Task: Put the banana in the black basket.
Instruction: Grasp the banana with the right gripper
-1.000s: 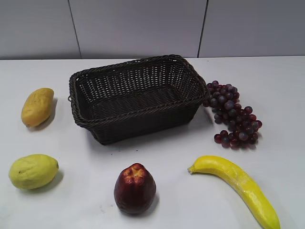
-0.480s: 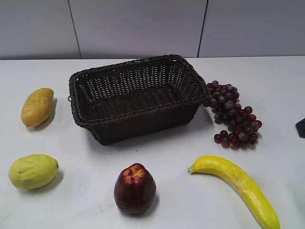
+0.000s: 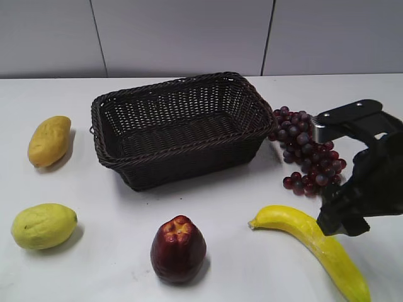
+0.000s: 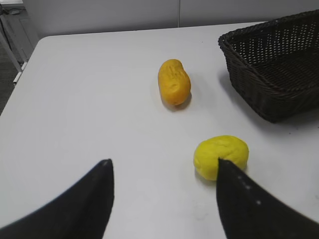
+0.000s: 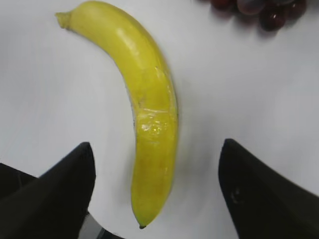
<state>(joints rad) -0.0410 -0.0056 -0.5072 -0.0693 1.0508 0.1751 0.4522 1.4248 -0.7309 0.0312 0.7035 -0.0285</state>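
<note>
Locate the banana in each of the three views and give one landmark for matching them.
Exterior view: banana at lower right on the table, partly behind the right gripper.
Left wrist view: not in it.
Right wrist view: banana in the centre, running top to bottom, its lower end between the open fingers.
Shared landmark: the grapes, beyond the banana, at the top edge in the right wrist view.

White table (image 3: pixel 208 214) with black basket (image 3: pixel 179 129), banana (image 3: pixel 315 246), grapes (image 3: pixel 308 150), mango (image 3: pixel 49 139), lemon-like fruit (image 3: pixel 43 225), dark red fruit (image 3: pixel 178 248).

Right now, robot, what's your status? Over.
Both grippers open: right gripper over the banana, left gripper idle. Banana on table. Basket empty. Nothing blocking.
</note>
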